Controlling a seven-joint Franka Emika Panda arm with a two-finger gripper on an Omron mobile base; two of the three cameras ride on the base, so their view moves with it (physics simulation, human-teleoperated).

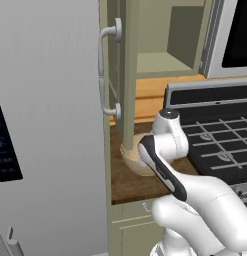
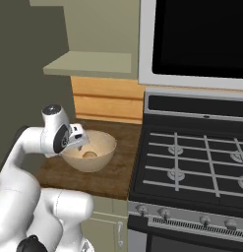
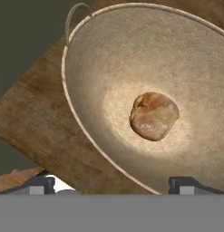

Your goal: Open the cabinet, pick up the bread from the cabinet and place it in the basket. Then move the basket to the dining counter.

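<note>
Bread (image 3: 154, 116) lay loose at the bottom of the basket (image 3: 99, 68), a small brown roll on the speckled beige inside, touched by nothing. The basket (image 2: 101, 160) sat on the small brown worktop (image 2: 115, 179) just beside the stove (image 2: 192, 162), under the cabinet (image 1: 126, 75) whose door with the curved silver handle (image 1: 106, 70) stood swung open. The gripper (image 3: 114, 185) hovered over the basket's near rim, jaws spread wide and empty, fingertips (image 3: 38, 185) at either side of the hand view.
</note>
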